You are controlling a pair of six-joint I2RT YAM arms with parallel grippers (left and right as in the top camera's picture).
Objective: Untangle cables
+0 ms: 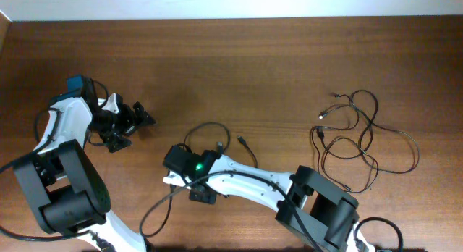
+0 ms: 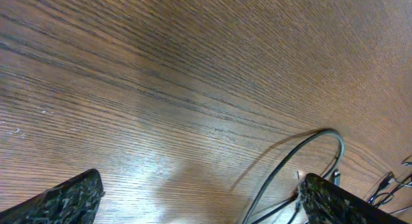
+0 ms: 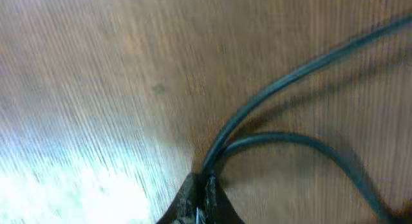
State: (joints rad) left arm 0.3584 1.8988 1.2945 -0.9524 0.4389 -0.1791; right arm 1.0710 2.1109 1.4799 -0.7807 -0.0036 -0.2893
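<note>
We see the right end effector (image 3: 201, 197) clenched on the looped cable (image 3: 270, 89). Its dark tips are pressed together, and two strands run out from the pinch, one arching up and away, the other curving off low over the surface (image 3: 77, 89). We judge that the grip sits on a doubled bend so that a pull can drag this one cord clear of the rest. From overhead the same cable draws a small round loop just above that arm's wrist, near the middle of the surface, with a short plug (image 1: 243, 142) lying close by. The left end effector (image 2: 206, 205) is released, its speckled, carbon-patterned fingers (image 2: 64, 201) spread wide with only bare wood between them; we take it to be parked at the left, out of the way. Well apart, at the far right, the tangle of cables (image 1: 358, 140) lies in thin, glossy black overlapping loops with pale-tipped plugs at its upper edge. The surface is brown wood with fine straight grain and a soft sheen.
</note>
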